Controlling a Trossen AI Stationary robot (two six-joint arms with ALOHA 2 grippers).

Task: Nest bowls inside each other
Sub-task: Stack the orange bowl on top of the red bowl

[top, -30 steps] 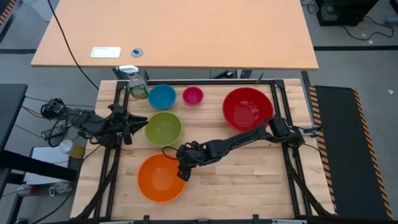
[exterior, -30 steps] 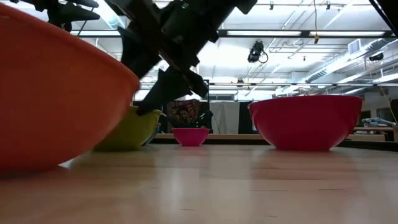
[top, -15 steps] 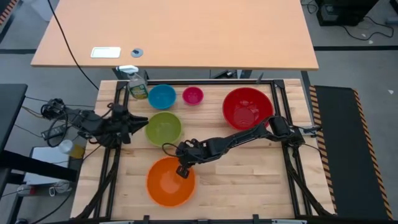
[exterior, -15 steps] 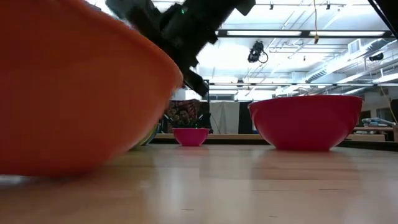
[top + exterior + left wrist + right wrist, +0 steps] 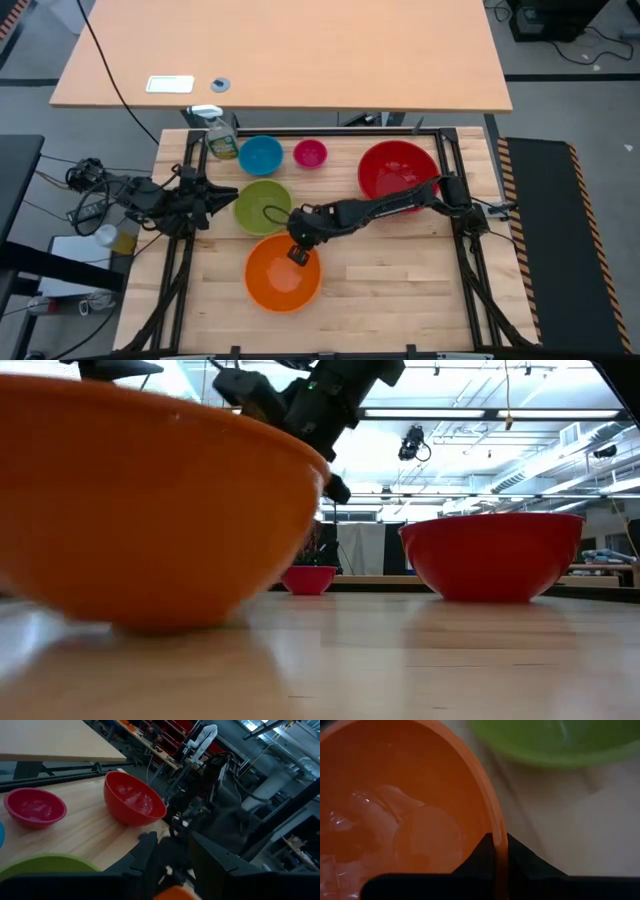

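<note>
- My right gripper (image 5: pixel 298 254) is clenched on the far rim of the orange bowl (image 5: pixel 283 273); the right wrist view shows one dark finger inside the wall and one outside, with the thin rim pinched between them.
- The hold is on one edge only. I judge that a glossy rim could slip out of the pinch, or the bowl could swing and tip as soon as I raise it.
- In the low view the orange bowl sits close above the wood, and I cannot tell whether it is touching. If it drags, it may jerk loose.
- The green bowl (image 5: pixel 263 207) lies just beside the orange one, toward the far side. A sideways move at this height could knock it and shove it toward the blue bowl (image 5: pixel 260 155).
- The red bowl (image 5: pixel 398 172), where the orange one should go, stands well apart to the right, with the right arm's own links stretched along that route. A fast swing over that span is where I would expect a drop.
- The pink bowl (image 5: pixel 310 153) sits near the far edge, out of the way.
- My left gripper (image 5: pixel 222 194) waits beside the green bowl, pointed at it and released. A wide swing of the orange bowl could clip it.
- The spray bottle (image 5: pixel 221 138) stands at the far-left corner, touching nothing.
</note>
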